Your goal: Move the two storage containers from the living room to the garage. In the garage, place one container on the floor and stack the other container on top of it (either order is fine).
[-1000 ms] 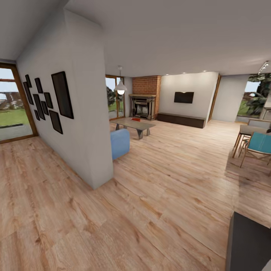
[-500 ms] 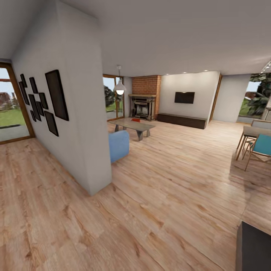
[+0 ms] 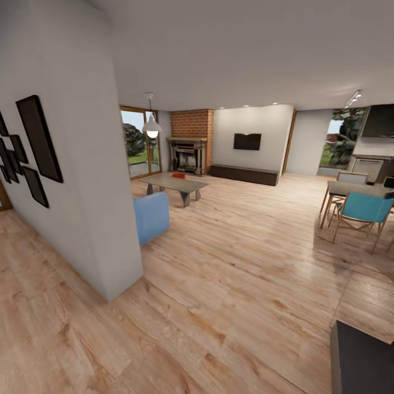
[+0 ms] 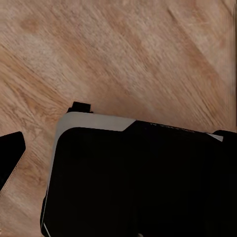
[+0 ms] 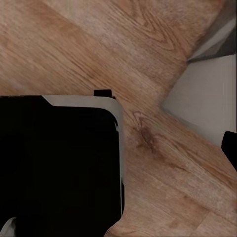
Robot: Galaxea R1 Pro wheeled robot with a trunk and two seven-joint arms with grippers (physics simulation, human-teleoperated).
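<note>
You're rolling into the living room; a red-orange container (image 3: 178, 175) sits on the floor behind the coffee table (image 3: 174, 184) ahead. Steer past the partition wall (image 3: 87, 180). Gripper states: can't tell.

My head camera swings right: partition wall (image 3: 82, 164) and its black frames (image 3: 38, 139) slide leftward, the far-left glass door drops out, and dining table (image 3: 355, 191) and teal chair (image 3: 364, 210) come further into view, and a dark cabinet (image 3: 380, 121) comes in.
</note>
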